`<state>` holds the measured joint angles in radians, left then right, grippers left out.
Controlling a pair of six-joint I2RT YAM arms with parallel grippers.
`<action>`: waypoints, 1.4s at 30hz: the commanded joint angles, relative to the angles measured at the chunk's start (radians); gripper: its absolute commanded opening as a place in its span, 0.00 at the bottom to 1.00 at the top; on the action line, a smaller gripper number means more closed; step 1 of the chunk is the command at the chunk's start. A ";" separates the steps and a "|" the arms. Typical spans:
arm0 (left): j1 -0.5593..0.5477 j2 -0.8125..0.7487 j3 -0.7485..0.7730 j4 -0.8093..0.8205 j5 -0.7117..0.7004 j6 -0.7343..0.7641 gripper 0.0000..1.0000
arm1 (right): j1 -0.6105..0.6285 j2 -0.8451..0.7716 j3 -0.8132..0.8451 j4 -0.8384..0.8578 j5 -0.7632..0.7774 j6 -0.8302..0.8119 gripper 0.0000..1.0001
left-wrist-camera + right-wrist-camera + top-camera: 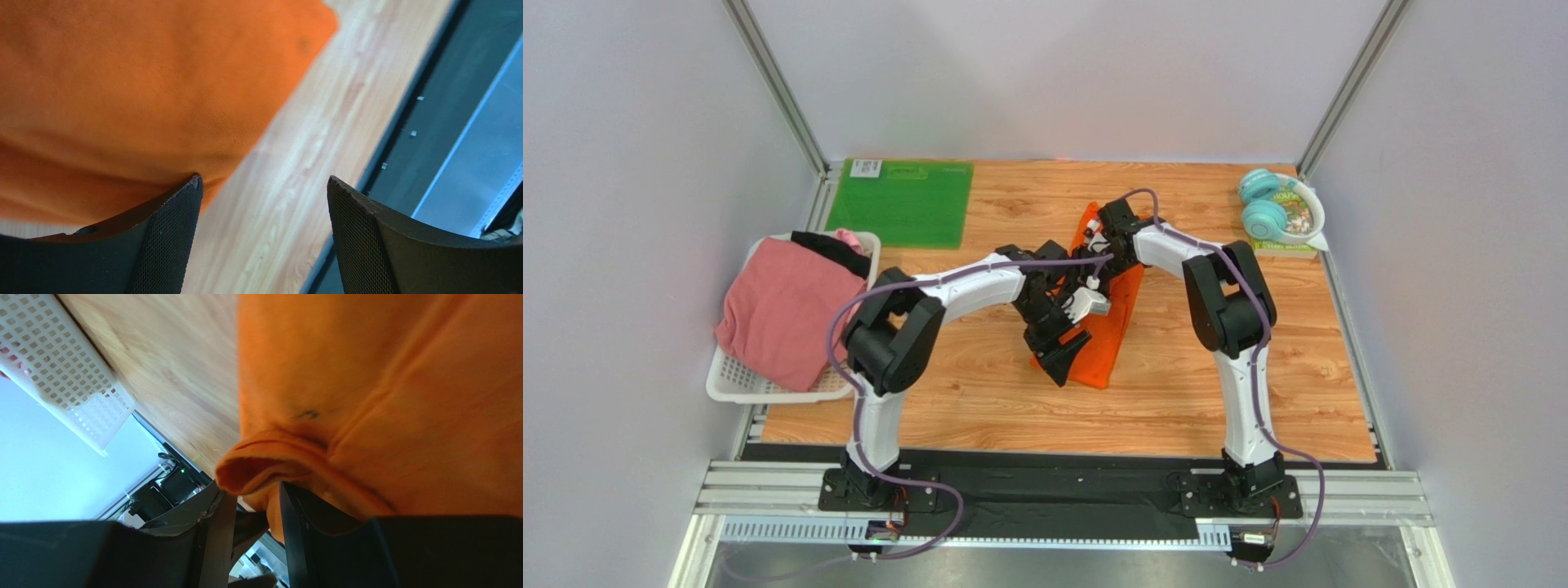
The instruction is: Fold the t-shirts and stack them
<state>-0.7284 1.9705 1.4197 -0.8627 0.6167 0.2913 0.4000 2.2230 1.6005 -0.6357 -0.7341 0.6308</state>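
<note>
Fold step on orange shirt point(1120, 321) — right hand point(255, 499) part open at its fold, left hand point(264, 180) open beside its edge; next likely lay fold flat.

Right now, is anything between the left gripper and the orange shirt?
Nothing visible. The left gripper is open, with one finger at the edge of the orange t-shirt. Only bare table shows between its jaws.

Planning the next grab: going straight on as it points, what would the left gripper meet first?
The left gripper would probably meet the bare wooden table between its open fingers. The orange t-shirt has its edge at one fingertip, so that finger may touch cloth first; depth is unclear.
</note>
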 commanded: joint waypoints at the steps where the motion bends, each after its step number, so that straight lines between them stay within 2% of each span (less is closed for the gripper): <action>1: 0.007 0.091 0.071 0.016 -0.028 0.034 0.80 | -0.024 0.047 0.045 0.022 0.021 -0.013 0.37; 4: 0.021 0.122 0.096 -0.005 -0.034 0.039 0.79 | -0.041 0.084 0.074 0.007 0.058 -0.026 0.37; 10: 0.034 0.093 0.041 0.001 -0.032 0.048 0.79 | -0.093 0.130 0.148 -0.044 0.076 -0.045 0.36; 14: 0.032 0.065 0.021 0.001 -0.035 0.046 0.79 | -0.104 0.055 0.184 -0.105 0.074 -0.075 0.44; 17: 0.035 0.039 0.001 0.001 -0.028 0.043 0.79 | -0.136 -0.012 0.136 -0.099 0.072 -0.069 0.44; 21: 0.035 0.010 -0.015 0.004 -0.031 0.039 0.79 | -0.144 -0.185 -0.076 -0.027 0.050 -0.056 0.44; 26: 0.035 -0.004 -0.018 0.001 -0.020 0.034 0.79 | -0.145 -0.275 -0.210 0.005 0.082 -0.065 0.44; 36: 0.035 -0.035 -0.010 -0.041 0.005 0.032 0.79 | -0.181 -0.140 -0.254 0.011 0.137 -0.117 0.41; 42: 0.015 -0.061 -0.027 -0.065 0.095 0.016 0.79 | -0.268 -0.157 -0.235 -0.022 0.170 -0.128 0.40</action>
<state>-0.6983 1.9755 1.4063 -0.8932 0.6308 0.2966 0.1936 2.0689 1.3544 -0.6544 -0.6636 0.5510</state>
